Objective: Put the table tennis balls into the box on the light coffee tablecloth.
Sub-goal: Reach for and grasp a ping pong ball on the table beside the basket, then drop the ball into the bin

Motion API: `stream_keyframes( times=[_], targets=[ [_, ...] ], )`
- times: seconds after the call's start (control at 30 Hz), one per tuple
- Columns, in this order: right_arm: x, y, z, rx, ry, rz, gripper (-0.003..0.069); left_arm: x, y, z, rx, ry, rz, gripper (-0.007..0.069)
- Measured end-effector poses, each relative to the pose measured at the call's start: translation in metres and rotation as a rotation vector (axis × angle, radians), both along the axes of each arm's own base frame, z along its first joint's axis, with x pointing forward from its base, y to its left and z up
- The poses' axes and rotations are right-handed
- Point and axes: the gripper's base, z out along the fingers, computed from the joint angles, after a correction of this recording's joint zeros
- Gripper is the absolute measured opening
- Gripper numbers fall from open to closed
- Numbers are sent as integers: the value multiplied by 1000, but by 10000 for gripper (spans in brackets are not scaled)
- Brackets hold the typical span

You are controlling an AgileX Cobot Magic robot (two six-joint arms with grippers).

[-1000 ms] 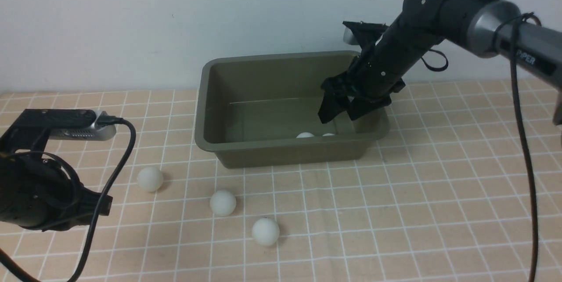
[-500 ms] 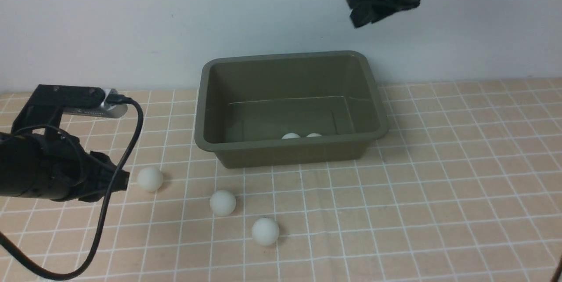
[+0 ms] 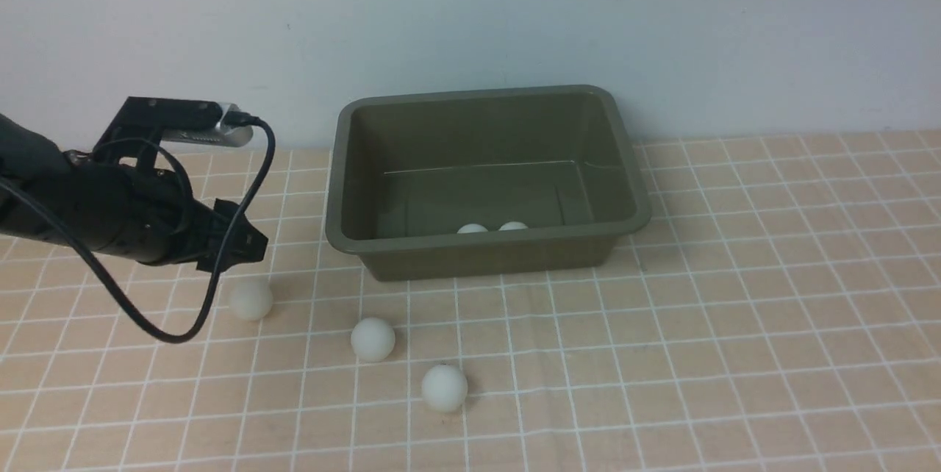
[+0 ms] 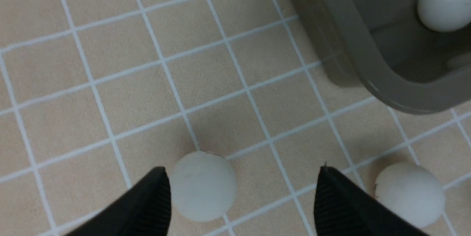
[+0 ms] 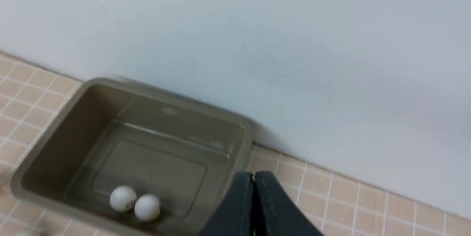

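Observation:
Three table tennis balls lie on the light coffee tablecloth (image 3: pixel 735 310) in front of the box: one (image 3: pixel 251 299), a second (image 3: pixel 373 340) and a third (image 3: pixel 444 387). Two more (image 3: pixel 472 229) (image 3: pixel 513 226) rest inside the olive-green box (image 3: pixel 334 237), against its near wall. My left gripper (image 3: pixel 246 248) hovers just above the leftmost ball. In the left wrist view it (image 4: pixel 243 171) is open, with that ball (image 4: pixel 202 186) between the fingers, close to one of them; another ball (image 4: pixel 410 193) lies outside the other finger. My right gripper (image 5: pixel 253 173) is shut and empty, high above the box (image 5: pixel 48 136), outside the front view.
A pale wall (image 3: pixel 470 16) rises directly behind the box. The left arm's cable (image 3: pixel 220 273) hangs in a loop beside the leftmost ball. Bare cloth stretches to the right of the box.
The right arm rose out of the box, left the front view and shut its jaws. The left arm moved forward over the leftmost ball and opened. The two balls in the box rolled slightly left.

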Motion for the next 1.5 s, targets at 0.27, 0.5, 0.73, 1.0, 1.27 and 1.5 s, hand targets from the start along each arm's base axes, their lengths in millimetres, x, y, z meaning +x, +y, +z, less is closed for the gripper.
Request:
stream_keyframes(
  times=[0.27, 0.5, 0.73, 1.0, 1.27, 1.5],
  targets=[
    [-37, -8, -15, -20, 57, 6, -19, 14, 2, -32, 8, 88, -6, 436],
    [-47, -10, -20, -24, 73, 7, -19, 18, 3, -54, 17, 140, -6, 436],
    [-47, -10, -20, -24, 72, 7, -19, 23, 6, -73, 29, 155, 18, 424],
    [-47, -10, -20, -27, 71, 6, -19, 26, 4, -74, 8, 165, 16, 319],
    [-54, -22, -16, -101, 36, -73, -19, 40, -9, 5, -105, 140, -156, 319],
    [-91, -41, -30, -179, 41, -170, -19, 54, -15, 62, -65, 71, -149, 319]
  ],
)
